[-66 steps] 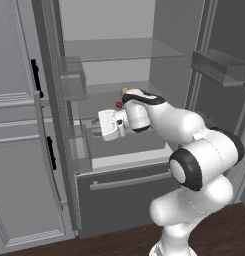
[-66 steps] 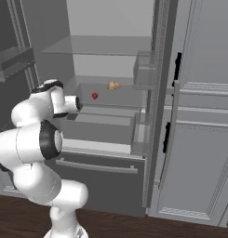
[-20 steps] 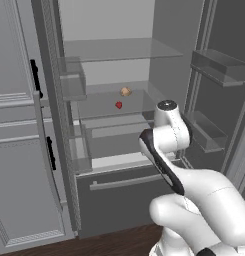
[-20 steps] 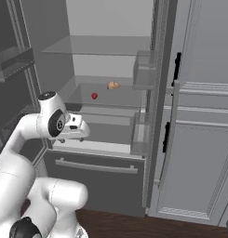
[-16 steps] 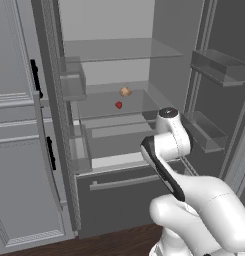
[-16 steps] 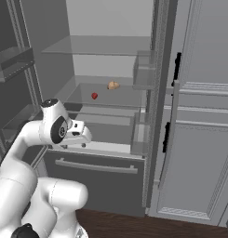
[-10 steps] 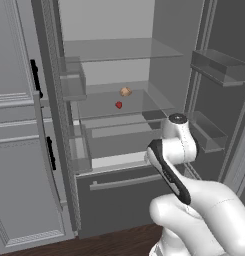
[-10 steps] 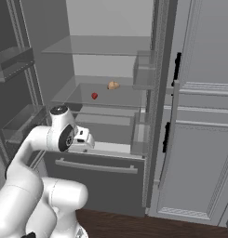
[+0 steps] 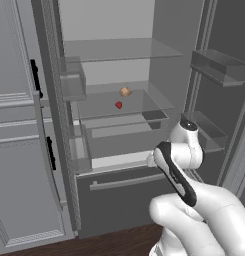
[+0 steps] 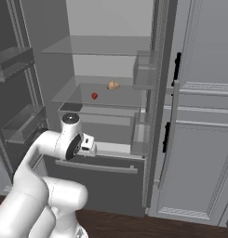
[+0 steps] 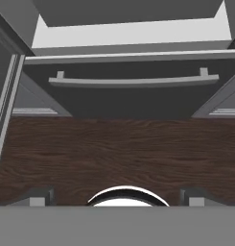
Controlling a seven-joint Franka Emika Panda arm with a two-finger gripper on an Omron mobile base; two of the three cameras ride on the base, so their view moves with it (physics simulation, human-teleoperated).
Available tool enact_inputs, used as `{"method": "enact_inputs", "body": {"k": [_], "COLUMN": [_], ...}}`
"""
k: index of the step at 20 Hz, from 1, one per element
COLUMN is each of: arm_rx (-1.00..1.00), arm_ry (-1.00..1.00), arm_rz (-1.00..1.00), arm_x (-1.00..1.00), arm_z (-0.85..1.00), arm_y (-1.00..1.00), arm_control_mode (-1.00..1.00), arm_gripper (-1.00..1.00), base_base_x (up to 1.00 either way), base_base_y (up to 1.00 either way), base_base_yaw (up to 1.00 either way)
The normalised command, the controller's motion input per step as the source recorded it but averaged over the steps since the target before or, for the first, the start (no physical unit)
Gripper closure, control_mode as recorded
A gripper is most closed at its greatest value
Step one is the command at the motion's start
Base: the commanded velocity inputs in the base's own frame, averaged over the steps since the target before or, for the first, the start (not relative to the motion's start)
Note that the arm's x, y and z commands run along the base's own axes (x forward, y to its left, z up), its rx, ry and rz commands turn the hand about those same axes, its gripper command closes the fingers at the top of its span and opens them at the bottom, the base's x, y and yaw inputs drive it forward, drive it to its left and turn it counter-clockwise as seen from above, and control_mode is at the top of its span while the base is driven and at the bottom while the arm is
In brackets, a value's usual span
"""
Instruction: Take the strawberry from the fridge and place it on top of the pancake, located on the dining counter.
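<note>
I'm parked in front of the fridge with both doors swung wide, and my arm is folded low, the hand pointing down toward the floor. In the hand view my pincer looks straight at the dark wooden floor, with the fridge's bottom drawer and its long light handle just beyond it. The two finger tips sit well apart at the bottom of that view with nothing between them, so the pincer is released and empty.

From the left base view, off to the pincer's left stand the light grey cabinets with black handles, then the open left door with its bins. Up above and beyond my hand, on the glass shelf, sits the strawberry, small and red, well apart from the pincer. Just beside it, a little further back, lies a small tan item; I can't tell what it is.

From the right base view the strawberry again sits on that shelf, higher than my wrist, with the tan item to its right and the open right door past that.
</note>
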Motion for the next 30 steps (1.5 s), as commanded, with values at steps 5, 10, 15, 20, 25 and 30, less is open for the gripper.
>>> {"method": "enact_inputs", "body": {"k": [5, 10, 15, 20, 25, 30], "arm_rx": [0.00, -0.02, 0.00, 0.00, 0.00, 0.00], "arm_ry": [0.00, 0.00, 0.00, 0.00, 0.00, 0.00], "arm_rz": [0.02, 0.02, 0.00, 0.00, 0.00, 0.00], "arm_x": [0.03, 0.18, 0.00, 0.00, 0.00, 0.00], "arm_z": [0.00, 0.00, 0.00, 0.00, 0.00, 0.00], "arm_y": [0.07, 0.19, 0.00, 0.00, 0.00, 0.00], "arm_control_mode": [-1.00, 1.00, 1.00, 1.00, 1.00, 1.00], "arm_gripper": [-1.00, -1.00, -1.00, -1.00, -1.00, -1.00], "base_base_x": [0.00, 0.43, 0.79, 0.47, 0.23, 0.32], "base_base_y": [0.00, 0.16, 0.19, 0.23, 0.27, 0.20], "base_base_yaw": [0.00, 0.03, 0.01, -0.06, -0.11, -0.07]}}
